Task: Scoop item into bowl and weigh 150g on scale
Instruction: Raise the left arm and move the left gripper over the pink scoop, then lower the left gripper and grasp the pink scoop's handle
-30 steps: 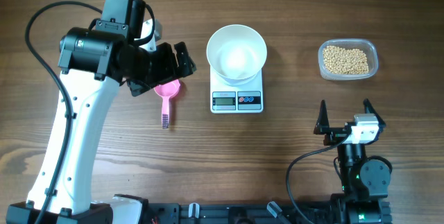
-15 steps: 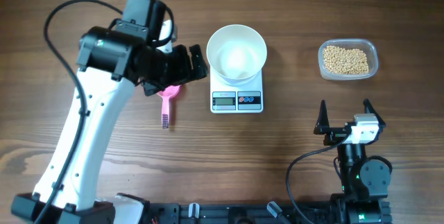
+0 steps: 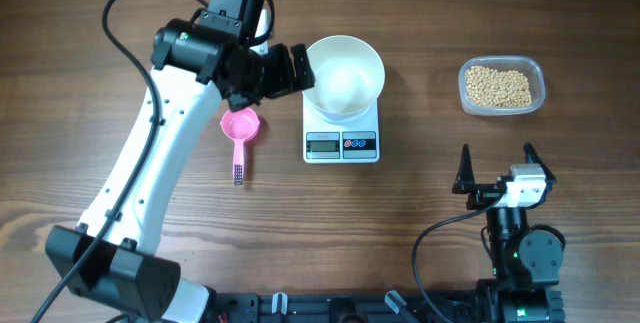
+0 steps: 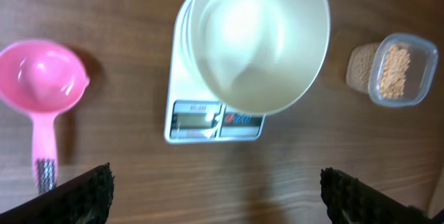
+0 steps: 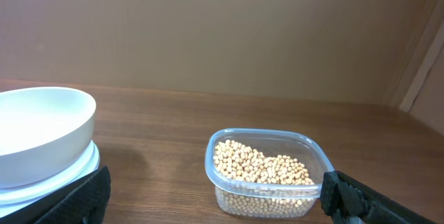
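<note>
Sitting nearest, the right gripper (image 3: pixel 497 156) has its fingers spread wide and holds nothing. Past it, the scale (image 3: pixel 342 144) carries the white bowl (image 3: pixel 373 63). The left gripper (image 3: pixel 298 69) hangs by the bowl's left side, wide open too, near a pink scoop (image 3: pixel 240 126). The beans (image 3: pixel 498 85) lie in a clear tub (image 3: pixel 537 69) off to the right.

Wooden table (image 3: pixel 350 223), plain tan wall (image 5: pixel 208 30)
</note>
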Tool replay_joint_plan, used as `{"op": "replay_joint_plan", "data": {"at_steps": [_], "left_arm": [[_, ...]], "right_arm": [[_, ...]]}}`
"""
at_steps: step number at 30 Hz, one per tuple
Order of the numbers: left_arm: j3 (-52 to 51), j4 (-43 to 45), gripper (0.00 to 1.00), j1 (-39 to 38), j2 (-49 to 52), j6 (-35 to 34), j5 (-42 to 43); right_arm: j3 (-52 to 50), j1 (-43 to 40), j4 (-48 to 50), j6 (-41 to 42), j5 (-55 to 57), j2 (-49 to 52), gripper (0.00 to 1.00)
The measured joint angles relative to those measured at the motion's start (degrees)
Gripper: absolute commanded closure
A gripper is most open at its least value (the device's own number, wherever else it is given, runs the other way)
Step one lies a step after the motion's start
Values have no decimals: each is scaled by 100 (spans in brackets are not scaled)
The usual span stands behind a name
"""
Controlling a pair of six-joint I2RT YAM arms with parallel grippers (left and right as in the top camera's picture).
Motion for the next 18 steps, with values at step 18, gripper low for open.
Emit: {"op": "replay_joint_plan", "data": {"at_steps": [18], "left_arm": [[0, -15, 0, 2, 15, -9, -354]], "right_arm": [[0, 0, 0, 0, 0, 2, 0]]}}
